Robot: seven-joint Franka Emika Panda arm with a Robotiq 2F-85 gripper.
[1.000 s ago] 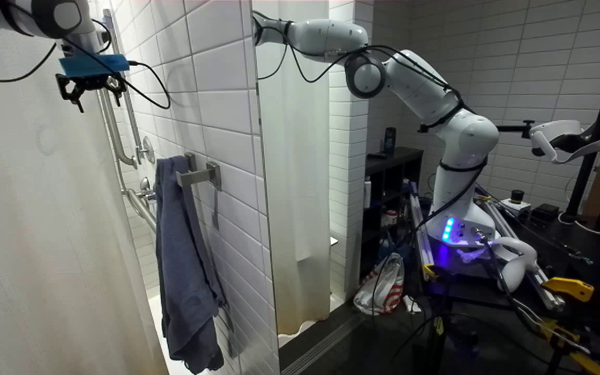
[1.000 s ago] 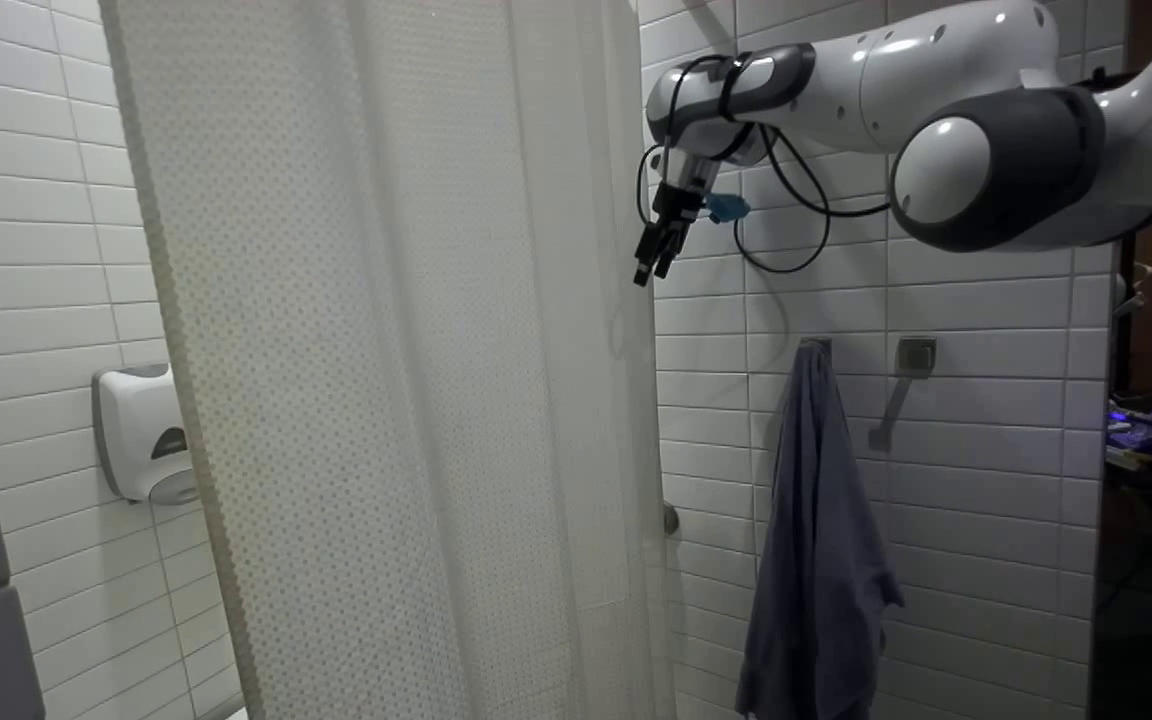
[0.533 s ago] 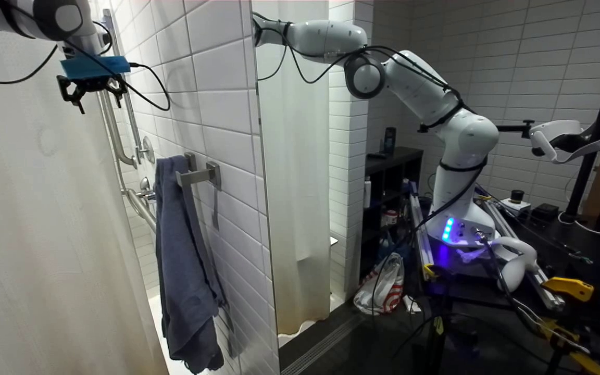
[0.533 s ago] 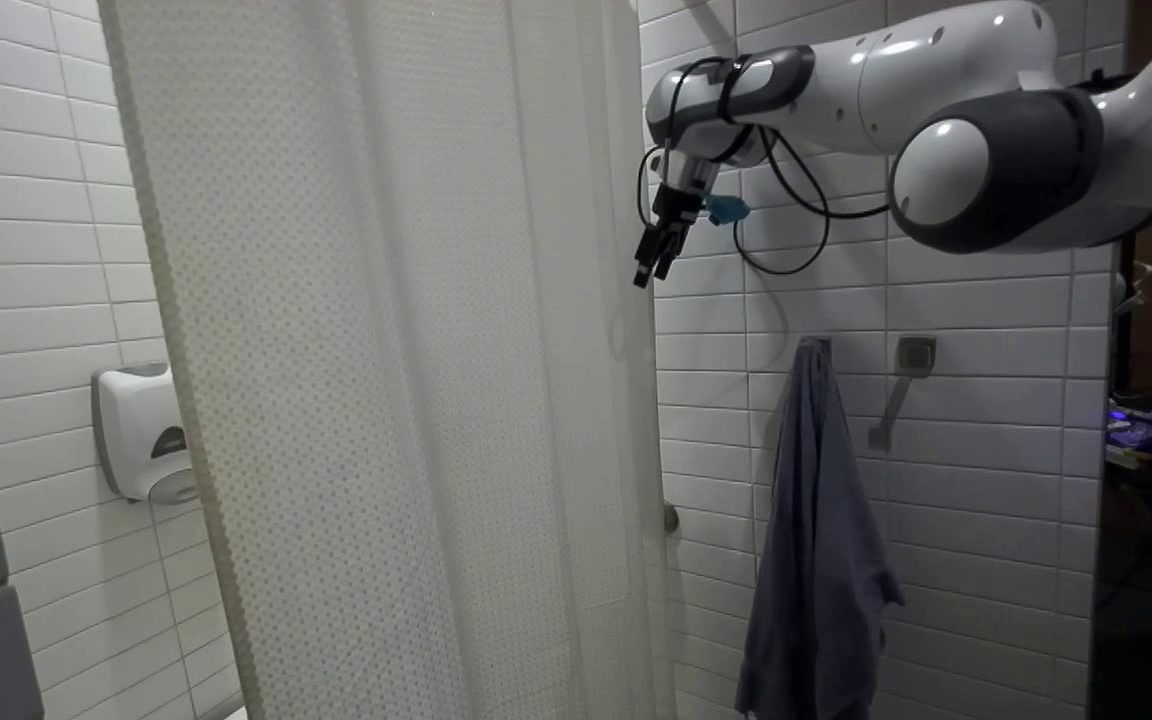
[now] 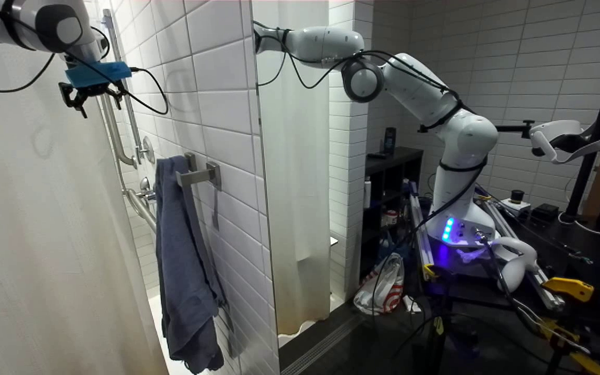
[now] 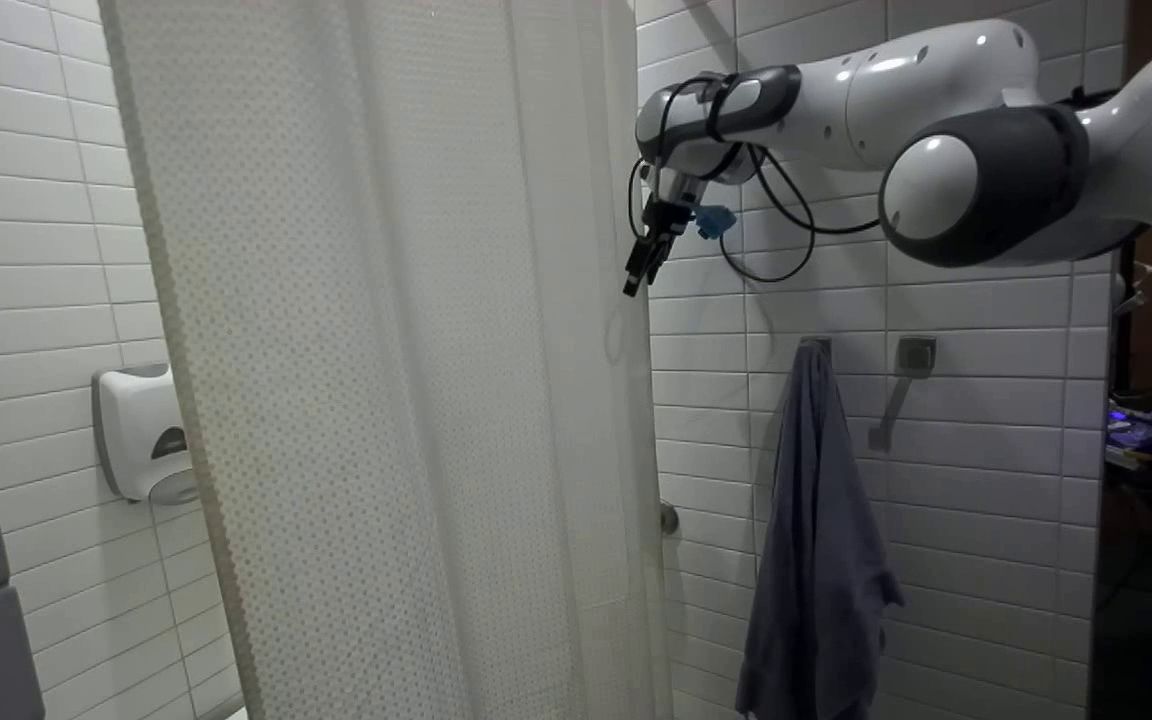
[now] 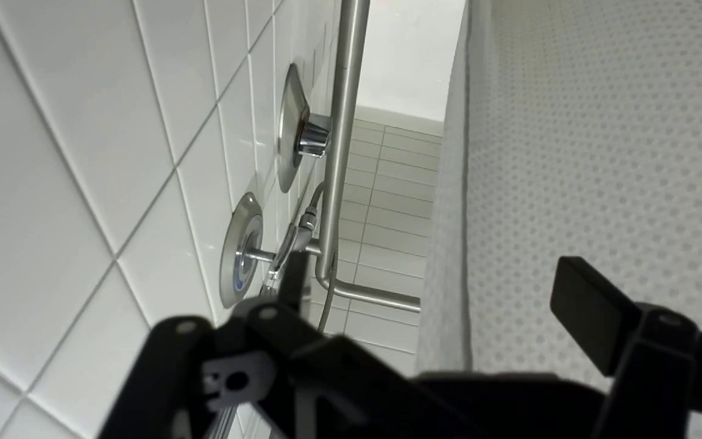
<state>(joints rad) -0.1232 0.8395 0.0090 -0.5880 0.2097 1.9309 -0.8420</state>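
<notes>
Up beside the shower curtain, the gripper hangs tips-down at a slant, near the curtain's wall-side edge. Claw is spread: the wrist view shows the two fingers wide apart, the curtain's free edge running up through the gap as seen from there (depth reads badly, so can't tell if either finger touches the curtain). One finger overlaps the curtain's dotted side; the other, blurred, overlaps the chrome shower fittings by the tiled wall. Curtain is off-white, hanging in soft vertical folds, large in both exterior views. Past the fingers: steel grab bar with a bend in it, plus two round plates on the wall, one carrying a chrome knob. Blue block mounted just above the fingers, black cable looping off it. Lower down, in both exterior views, a blue-grey towel hangs from a wall hook, second metal hook just beside it; towel and gripper well apart. Rest: white dispenser left of the curtain in an exterior view; an exterior view also has the arm's base with blue lights, white headset next to a black pole, yellow clamp near the base, plastic bag on the floor.
</notes>
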